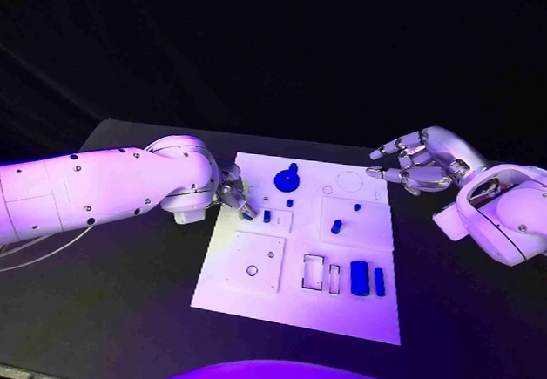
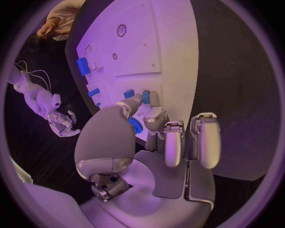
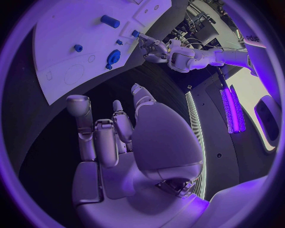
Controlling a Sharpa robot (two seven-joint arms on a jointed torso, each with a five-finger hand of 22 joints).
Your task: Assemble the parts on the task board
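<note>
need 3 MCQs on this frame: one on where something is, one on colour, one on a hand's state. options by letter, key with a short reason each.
1. Where is the left robot hand?
A. Over the left part of the task board, at a small blue part
B. Off the table
C. At the board's near right corner

2. What colour is the round gear-like part near the board's far edge?
A. Red
B. Blue
C. Yellow

3. What state is the right robot hand in?
A. Gripping a blue part
B. Pressing on the board
C. Holding nothing, fingers apart, above the board's far right corner

Key: 1 A, the head view shows its fingertips by the small part; 2 B, it reads blue in the head and right wrist views; 3 C, nothing lies between its spread fingers.
</note>
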